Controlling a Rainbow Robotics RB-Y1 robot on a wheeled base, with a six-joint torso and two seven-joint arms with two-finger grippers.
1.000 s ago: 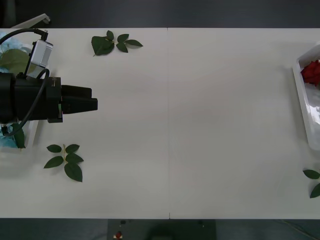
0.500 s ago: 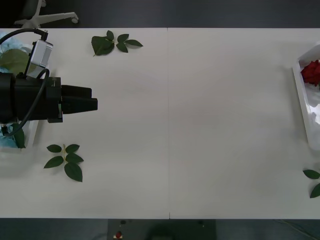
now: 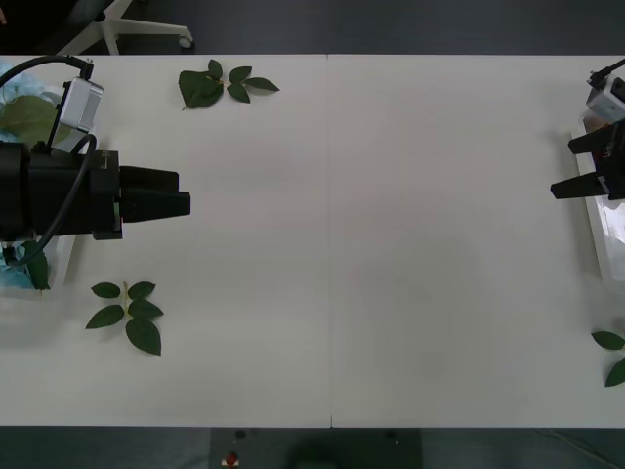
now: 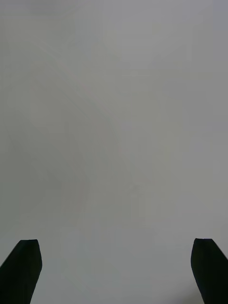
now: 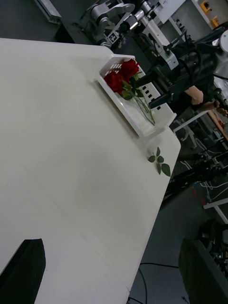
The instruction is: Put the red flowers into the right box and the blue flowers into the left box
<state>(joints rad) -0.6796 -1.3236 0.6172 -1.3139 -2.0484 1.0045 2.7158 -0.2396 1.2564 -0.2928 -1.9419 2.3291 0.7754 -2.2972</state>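
Red flowers (image 5: pixel 122 76) already lay in the right box (image 5: pixel 124 105), their dark heads bunched toward one end of the tray and their stems running along it, as the left wrist view showed. By that box the right gripper (image 3: pixel 584 164) hung over the table's right edge, its two black fingers spread apart with nothing between them. Blue flowers (image 3: pixel 12 276) peeked out pale beneath the left arm at the table's far left, with a broad green leaf above them, and they seemed to rest in the left box (image 3: pixel 66 262), of which only a white corner showed. The left gripper (image 3: pixel 184 204) hovered just beside that box, pointing toward the middle of the table; its fingers stood wide at the corners of its own wrist view, holding nothing. No flower lay loose on the table (image 3: pixel 371 244), so the sorting looked finished or very nearly so. The table was plain white, with loose leaf sprigs (image 3: pixel 223 84) scattered far from the right box and one more sprig near it. Beyond the table stood a dark room with a chair base (image 3: pixel 127 29) and machinery.
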